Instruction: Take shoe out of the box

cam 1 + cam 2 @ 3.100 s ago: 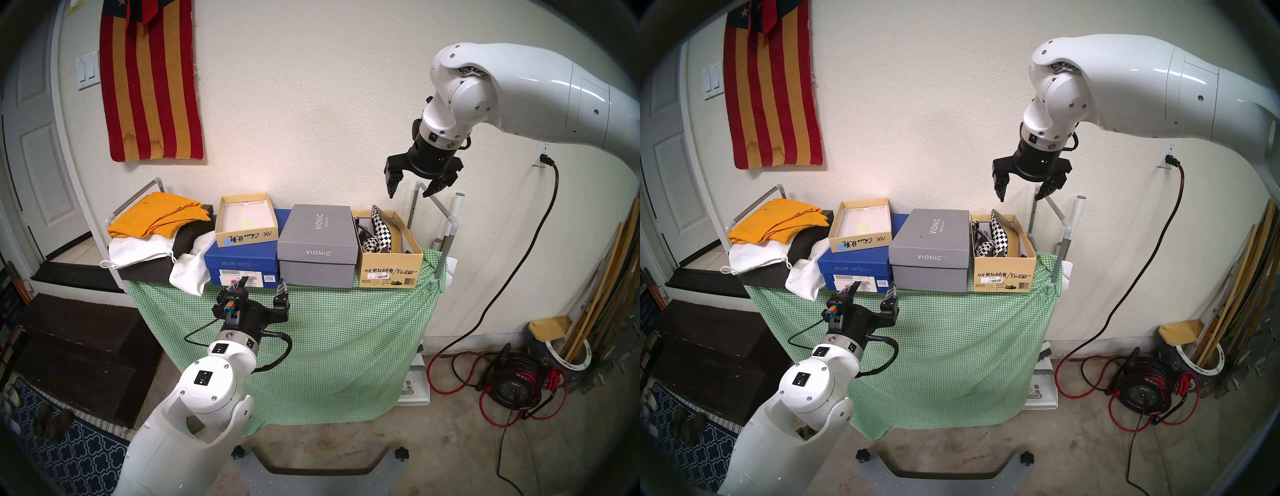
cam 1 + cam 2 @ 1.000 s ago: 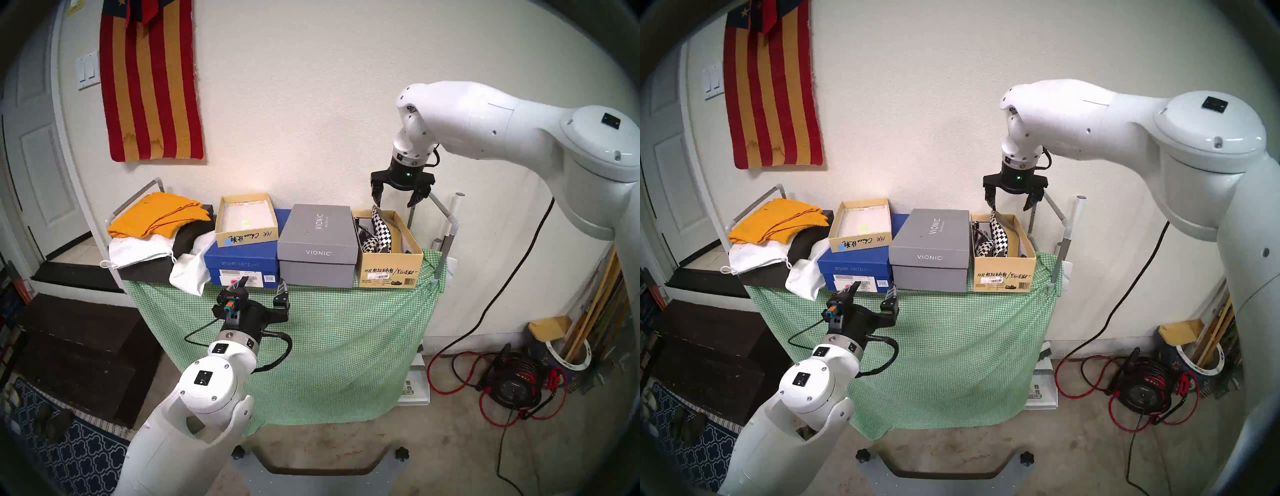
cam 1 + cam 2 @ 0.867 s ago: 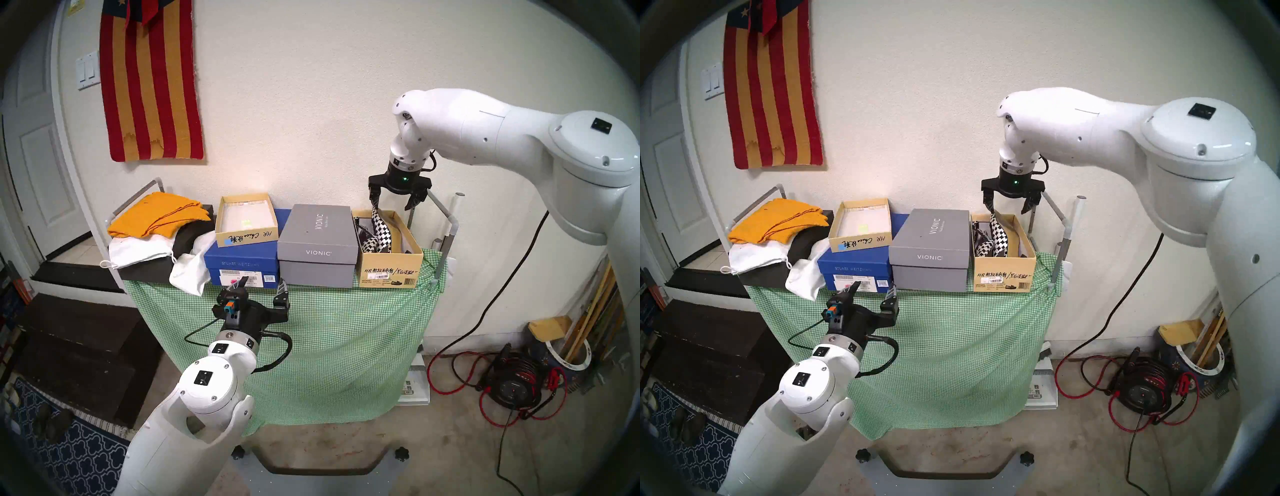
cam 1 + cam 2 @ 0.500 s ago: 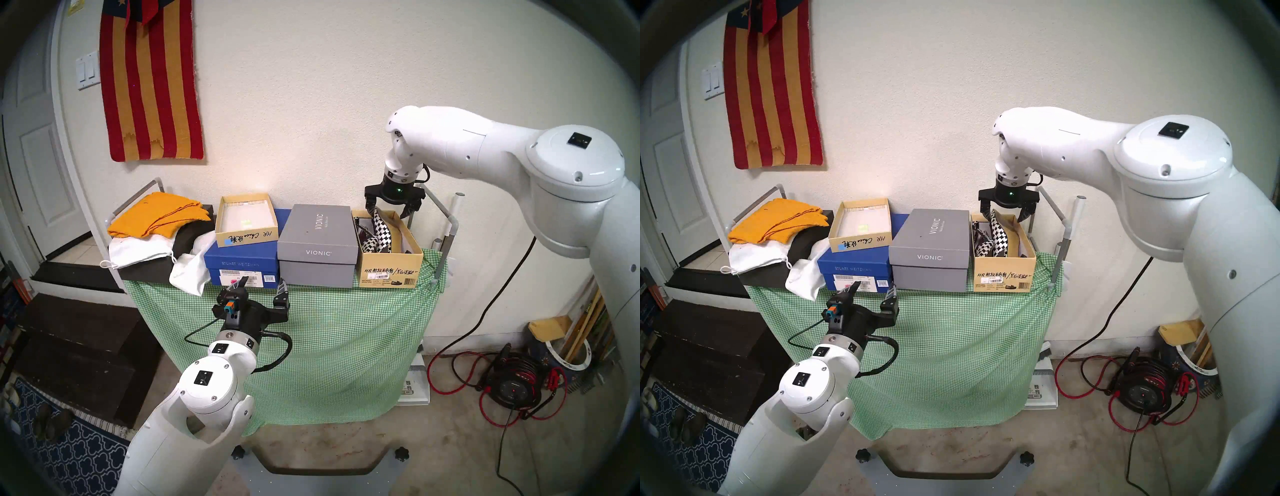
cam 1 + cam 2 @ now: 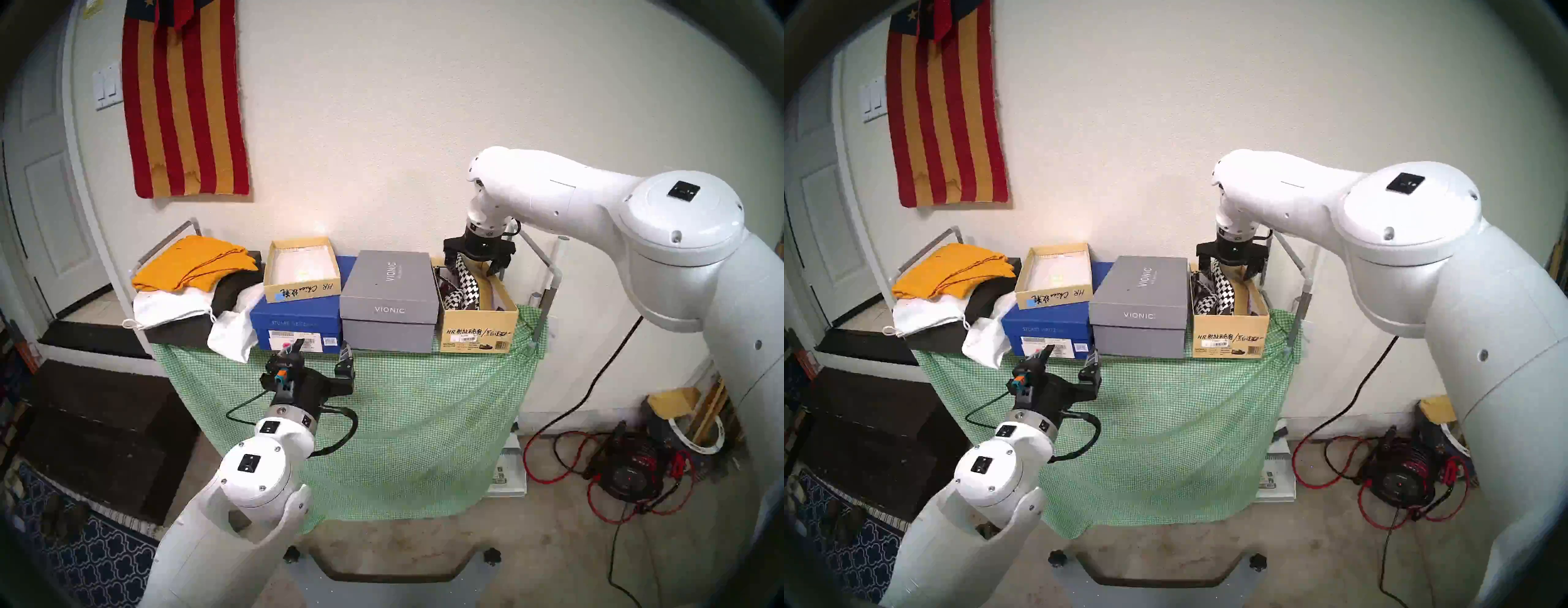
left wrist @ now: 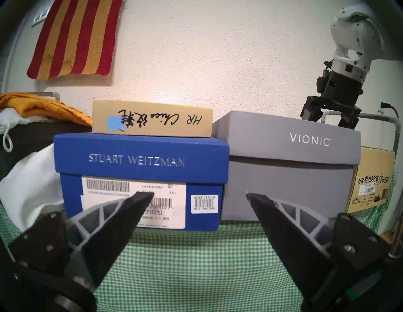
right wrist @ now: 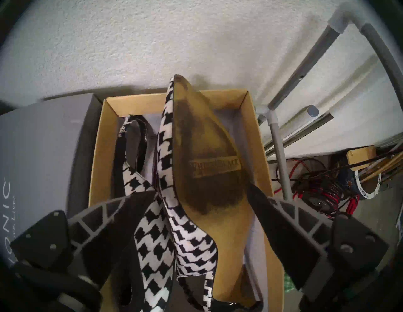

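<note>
Green-checked table [image 5: 382, 382], box [image 5: 479, 331], grey box [image 5: 388, 335], blue box [image 5: 297, 327]

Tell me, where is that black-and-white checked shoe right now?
In the head views, the shoe stands tilted inside the open tan box at the table's right end, beside the grey VIONIC box, under the right gripper.

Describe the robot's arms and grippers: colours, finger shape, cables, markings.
Glossy white arms with black square insets. Left gripper and right gripper: black bodies, two tapered black fingers with grey ribbed backs. Black cable loops at the left wrist, beside a teal-orange connector.
</note>
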{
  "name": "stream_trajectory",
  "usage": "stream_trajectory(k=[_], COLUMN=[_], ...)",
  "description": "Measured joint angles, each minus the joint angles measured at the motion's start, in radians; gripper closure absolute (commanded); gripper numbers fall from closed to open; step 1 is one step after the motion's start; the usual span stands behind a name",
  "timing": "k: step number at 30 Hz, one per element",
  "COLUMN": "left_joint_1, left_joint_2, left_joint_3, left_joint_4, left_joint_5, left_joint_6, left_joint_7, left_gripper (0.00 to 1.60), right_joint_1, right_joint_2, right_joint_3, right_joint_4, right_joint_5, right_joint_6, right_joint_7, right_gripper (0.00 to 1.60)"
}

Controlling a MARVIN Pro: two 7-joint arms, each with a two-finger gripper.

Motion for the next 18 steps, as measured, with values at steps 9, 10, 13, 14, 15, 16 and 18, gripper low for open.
stream_trajectory(k=[9, 10, 13, 14, 15, 16, 18], left_joint_1=[0.000, 0.000, 0.000, 0.000, 0.000, 0.000, 0.000], left_joint_2=[0.000, 0.000, 0.000, 0.000, 0.000, 0.000, 0.000], left_joint_3=[0.000, 0.000, 0.000, 0.000, 0.000, 0.000, 0.000], left_joint_4=[0.000, 0.000, 0.000, 0.000, 0.000, 0.000, 0.000], left_joint_5=[0.000, 0.000, 0.000, 0.000, 0.000, 0.000, 0.000], left_joint_6=[0.000, 0.000, 0.000, 0.000, 0.000, 0.000, 0.000], left_joint_7=[0.000, 0.000, 0.000, 0.000, 0.000, 0.000, 0.000], left_gripper=[0.00, 0.00, 0.00, 0.00, 0.00, 0.00, 0.00], right_joint_1=[-0.026, -0.028, -0.034, -0.036, -0.037, -0.038, -0.040], right_joint_2=[-0.025, -0.027, -0.036, -0.040, -0.043, -0.045, -0.051], right_joint_3=[-0.011, -0.012, -0.015, -0.015, -0.016, -0.017, -0.019], right_joint_4=[0.043, 0.047, 0.059, 0.064, 0.068, 0.071, 0.079], right_joint_5=[-0.035, -0.038, -0.049, -0.054, -0.058, -0.061, -0.068], right_joint_6=[0.003, 0.004, 0.006, 0.008, 0.009, 0.010, 0.014], right_joint_7=[0.038, 0.042, 0.054, 0.058, 0.062, 0.065, 0.072], right_gripper=[1.60, 1.60, 1.60, 1.60, 1.60, 1.60, 1.60])
